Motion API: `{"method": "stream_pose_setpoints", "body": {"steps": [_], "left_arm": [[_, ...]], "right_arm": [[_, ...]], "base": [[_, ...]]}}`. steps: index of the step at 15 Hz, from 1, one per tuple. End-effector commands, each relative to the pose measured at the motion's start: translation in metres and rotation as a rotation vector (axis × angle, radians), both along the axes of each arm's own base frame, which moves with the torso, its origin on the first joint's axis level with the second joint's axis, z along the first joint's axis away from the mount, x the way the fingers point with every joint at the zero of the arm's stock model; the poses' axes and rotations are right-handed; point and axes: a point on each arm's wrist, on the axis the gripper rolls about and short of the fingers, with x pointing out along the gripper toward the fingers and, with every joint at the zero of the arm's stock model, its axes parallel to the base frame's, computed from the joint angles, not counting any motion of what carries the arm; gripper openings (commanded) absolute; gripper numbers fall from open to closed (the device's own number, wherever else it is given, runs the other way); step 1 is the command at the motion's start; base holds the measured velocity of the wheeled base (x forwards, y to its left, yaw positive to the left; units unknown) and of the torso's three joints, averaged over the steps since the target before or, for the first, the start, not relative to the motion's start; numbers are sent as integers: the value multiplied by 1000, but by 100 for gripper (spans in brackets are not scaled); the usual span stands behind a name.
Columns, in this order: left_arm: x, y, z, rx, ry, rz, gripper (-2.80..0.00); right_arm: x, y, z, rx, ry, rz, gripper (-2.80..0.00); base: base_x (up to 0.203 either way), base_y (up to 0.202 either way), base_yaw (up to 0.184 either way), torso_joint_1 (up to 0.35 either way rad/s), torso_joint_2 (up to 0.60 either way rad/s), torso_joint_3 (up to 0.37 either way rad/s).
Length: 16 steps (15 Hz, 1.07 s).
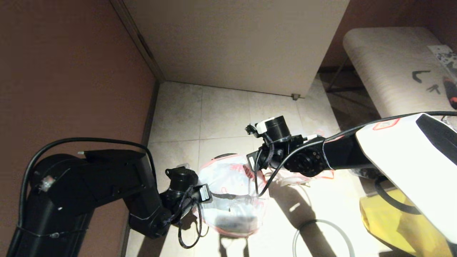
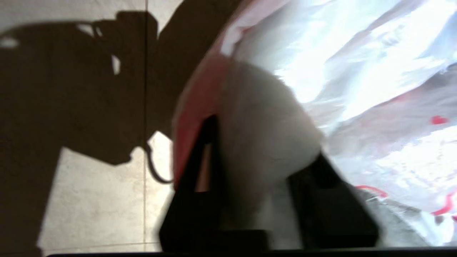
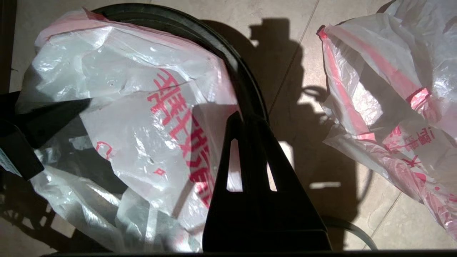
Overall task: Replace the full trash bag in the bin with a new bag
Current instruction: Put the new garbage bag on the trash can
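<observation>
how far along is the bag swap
Done: the full trash bag already lies on the floor beside the bin. In hand: the new bag is draped in the bin's mouth, the right gripper shut at its edge on the rim, the left gripper with jaws apart around plastic on the far side. Left: seating the bag evenly and refitting the ring lying on the floor.

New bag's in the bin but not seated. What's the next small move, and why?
Probably open the left gripper further to let go of the fold of the new bag lying between its open fingers, then draw the gripper back from the bin. The bin's black rim shows bare beside the shut right gripper, so the bag is not yet wrapped all round.
</observation>
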Motion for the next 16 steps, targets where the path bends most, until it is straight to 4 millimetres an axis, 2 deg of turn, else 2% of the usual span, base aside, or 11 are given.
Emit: {"method": "stream_pose_setpoints", "body": {"steps": [1,3,7,10,13,16], "left_arm": [[-5,2,1,7,0,0,0],[-14,8,13,35,-19,-16,0],[-44,15,20,52,-48,-48,0],[-47,14,47,44,-163,-61,0],[-25,4,62,136,-213,-122,0],[9,-5,86,278,-242,-231,0]], "right_arm": [[-7,-1,12,11,-16,5,-280],[-16,0,10,-28,-14,-15,-280],[-29,-1,7,-62,2,-15,-280],[-29,-8,19,-42,-20,-36,-280],[-26,-26,30,-35,-34,-84,-280],[-32,-46,23,-60,3,-119,-280]], "base": [[0,0,0,0,0,0],[0,0,0,0,0,0],[0,0,0,0,0,0],[0,0,0,0,0,0],[0,0,0,0,0,0],[0,0,0,0,0,0]]}}
